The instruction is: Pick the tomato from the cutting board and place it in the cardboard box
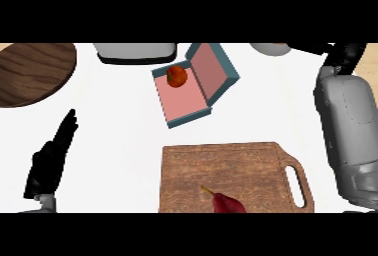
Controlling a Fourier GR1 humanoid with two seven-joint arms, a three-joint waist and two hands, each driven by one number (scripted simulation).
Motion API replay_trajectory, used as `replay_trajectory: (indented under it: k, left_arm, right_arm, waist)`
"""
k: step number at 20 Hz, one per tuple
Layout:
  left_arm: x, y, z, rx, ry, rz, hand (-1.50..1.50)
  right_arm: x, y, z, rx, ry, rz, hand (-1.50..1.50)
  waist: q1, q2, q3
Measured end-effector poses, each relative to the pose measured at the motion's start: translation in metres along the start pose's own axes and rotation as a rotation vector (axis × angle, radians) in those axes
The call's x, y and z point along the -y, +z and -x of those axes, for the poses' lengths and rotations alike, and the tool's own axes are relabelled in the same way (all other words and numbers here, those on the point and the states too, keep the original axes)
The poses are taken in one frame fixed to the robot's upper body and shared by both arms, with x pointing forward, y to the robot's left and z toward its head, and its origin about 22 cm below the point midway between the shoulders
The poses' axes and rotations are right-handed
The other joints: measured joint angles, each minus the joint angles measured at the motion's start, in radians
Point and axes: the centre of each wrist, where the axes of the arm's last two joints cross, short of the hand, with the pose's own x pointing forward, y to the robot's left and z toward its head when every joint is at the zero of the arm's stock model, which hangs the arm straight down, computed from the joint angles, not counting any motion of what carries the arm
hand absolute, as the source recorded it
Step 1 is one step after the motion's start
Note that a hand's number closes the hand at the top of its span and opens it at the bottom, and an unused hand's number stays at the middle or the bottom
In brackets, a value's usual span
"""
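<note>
Placing step seemingly done: tomato (176,76) inside cardboard box (193,84), beyond cutting board (232,176). Right hand (345,56) right of box, fingers impossible to judge. Left hand (53,155) left of board, straight, empty. Next: withdrawing.

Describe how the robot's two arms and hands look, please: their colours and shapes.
The right forearm is a bulky, rounded light grey shell with faint panel seams. The right hand is black. The left hand is black, with long slender fingers above a small grey wrist piece.
</note>
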Motion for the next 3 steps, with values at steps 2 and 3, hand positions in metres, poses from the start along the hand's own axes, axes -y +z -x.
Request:
replay_trajectory:
  k: [2,3]
  left_arm:
    - [-0.002,0.002,0.0,-0.005,-0.003,-0.003,0.0]
    - [-0.005,0.002,-0.001,-0.004,-0.002,-0.004,0.0]
  right_arm:
    - [0.031,-0.005,0.007,0.006,-0.001,-0.009,-1.5]
    - [0.047,-0.008,0.009,0.008,0.003,-0.011,-1.5]
  waist:
    - [-0.004,-0.001,0.0]
    - [-0.003,-0.001,0.0]
